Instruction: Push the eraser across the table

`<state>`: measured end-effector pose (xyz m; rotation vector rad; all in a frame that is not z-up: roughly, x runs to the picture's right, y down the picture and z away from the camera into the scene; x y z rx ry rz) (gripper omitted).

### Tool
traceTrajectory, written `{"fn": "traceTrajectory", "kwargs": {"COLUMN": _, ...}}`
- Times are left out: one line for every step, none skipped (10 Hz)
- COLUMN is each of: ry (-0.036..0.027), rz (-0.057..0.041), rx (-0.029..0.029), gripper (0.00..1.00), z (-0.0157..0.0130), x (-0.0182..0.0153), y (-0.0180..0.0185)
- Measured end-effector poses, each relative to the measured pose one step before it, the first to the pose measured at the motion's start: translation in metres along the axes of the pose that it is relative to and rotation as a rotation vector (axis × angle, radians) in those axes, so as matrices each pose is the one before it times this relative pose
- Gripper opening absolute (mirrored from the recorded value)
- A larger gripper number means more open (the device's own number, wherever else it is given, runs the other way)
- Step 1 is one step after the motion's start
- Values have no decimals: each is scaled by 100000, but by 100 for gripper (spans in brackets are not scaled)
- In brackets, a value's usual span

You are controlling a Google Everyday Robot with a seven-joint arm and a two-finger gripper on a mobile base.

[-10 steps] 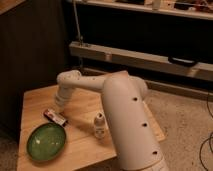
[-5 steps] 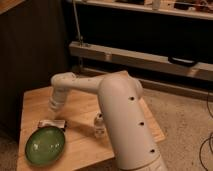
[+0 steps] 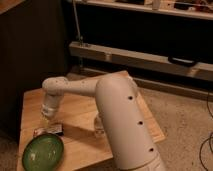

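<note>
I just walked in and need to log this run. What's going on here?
A one-armed robot is working at a small wooden table. Its gripper hangs low over the left part of the top, just above and behind the eraser, which lies flat beside the rim of a green bowl. A small white bottle stands near the arm's base. The eraser sits near the table's left front.

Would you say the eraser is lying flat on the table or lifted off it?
Flat: the eraser rests on the table by the green bowl, with the gripper just above it.
</note>
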<state>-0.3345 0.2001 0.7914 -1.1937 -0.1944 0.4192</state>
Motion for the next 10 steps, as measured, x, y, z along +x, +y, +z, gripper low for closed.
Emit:
{"fn": "traceTrajectory", "kwargs": {"ry": 1151, "rz": -245, "rx": -896, "gripper": 0, "z": 154, "x": 318, "y": 270}}
{"fn": "traceTrajectory", "kwargs": {"ry": 1274, "rz": 252, "rx": -762, "gripper": 0, "z": 341, "x": 437, "y": 478}}
{"fn": "traceTrajectory", "kwargs": {"ry": -1587, "rz": 4038, "rx": 1355, "gripper": 5, "z": -154, "x": 69, "y": -97}}
{"fn": "traceTrajectory", "kwargs": {"ry": -2879, "rz": 4992, "rx": 1036, "gripper": 12, "z": -325, "x": 43, "y": -461}}
{"fn": "traceTrajectory", "kwargs": {"ry": -7155, "rz": 7409, "rx": 1317, "gripper": 24, "z": -1055, "x": -145, "y": -1009}}
{"fn": "traceTrajectory", "kwargs": {"ry": -5275, "rz": 4617, "rx": 1018, "gripper": 32, "z": -966, "x": -118, "y": -1045}}
{"fn": "traceTrajectory", "kwargs": {"ry": -6679, "rz": 5151, "rx": 1353, "gripper": 42, "z": -1520, "x": -517, "y": -1410}}
{"fn": "traceTrajectory", "kwargs": {"ry": -6795, "rz": 6309, "rx": 2444, "gripper": 53, "z": -1593, "x": -764, "y": -1922}}
{"fn": "traceTrajectory", "kwargs": {"ry": -5327, "rz": 5958, "rx": 2585, "gripper": 61, "z": -1104, "x": -791, "y": -1381}}
{"fn": "traceTrajectory", "kwargs": {"ry": -3772, "rz": 4250, "rx": 1690, "gripper": 64, "z": -758, "x": -622, "y": -962}}
